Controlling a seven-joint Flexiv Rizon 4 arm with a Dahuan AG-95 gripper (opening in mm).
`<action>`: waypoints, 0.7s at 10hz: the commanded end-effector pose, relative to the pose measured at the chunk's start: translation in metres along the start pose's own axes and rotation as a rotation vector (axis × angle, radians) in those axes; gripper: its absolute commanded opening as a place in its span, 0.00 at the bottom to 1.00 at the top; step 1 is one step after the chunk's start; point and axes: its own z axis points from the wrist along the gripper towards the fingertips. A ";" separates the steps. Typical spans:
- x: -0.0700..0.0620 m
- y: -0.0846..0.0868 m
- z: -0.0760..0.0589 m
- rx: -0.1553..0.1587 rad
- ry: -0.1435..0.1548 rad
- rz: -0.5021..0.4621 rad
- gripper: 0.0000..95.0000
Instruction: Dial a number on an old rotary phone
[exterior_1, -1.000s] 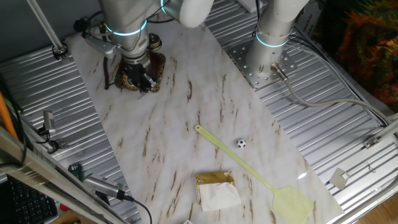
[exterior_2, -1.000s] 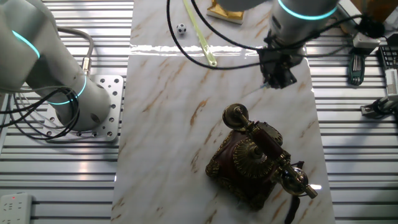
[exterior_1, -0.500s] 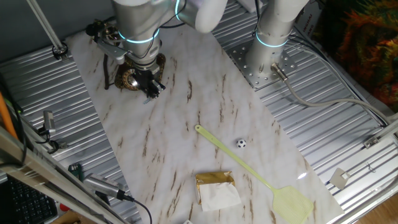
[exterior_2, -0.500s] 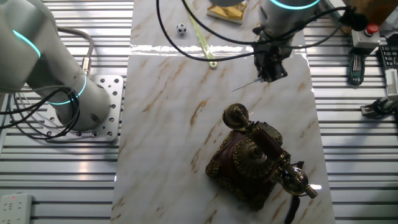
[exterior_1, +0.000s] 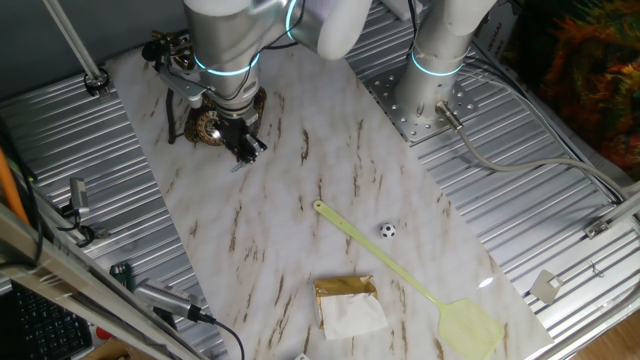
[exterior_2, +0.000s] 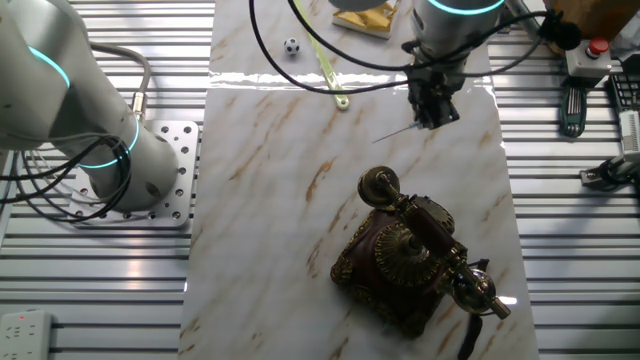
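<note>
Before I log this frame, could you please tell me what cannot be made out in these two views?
- Old rotary phone, one fixed view: mostly hidden behind the arm.
- Dial, other fixed view: numbers and finger holes too small to read.
- Gripper, both views: dark and small; jaw opening unclear.
- Thin stick at gripper: grip unclear.

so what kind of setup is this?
Looks like a robot lab bench: arm base bolted to a ribbed aluminium table, marble-look board as work surface, props such as a rotary phone.

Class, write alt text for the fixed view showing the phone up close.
An ornate bronze-brown rotary phone with a round brass dial sits on a marble tabletop, its handset on the cradle. The robot's hand hovers beyond it, apart from the phone, holding a thin pointed stick.
</note>
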 end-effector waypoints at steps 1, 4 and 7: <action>0.000 0.000 0.000 0.000 -0.008 -0.036 0.40; 0.001 0.000 0.000 -0.004 -0.010 -0.046 0.60; 0.001 0.000 -0.001 -0.002 -0.015 -0.051 0.60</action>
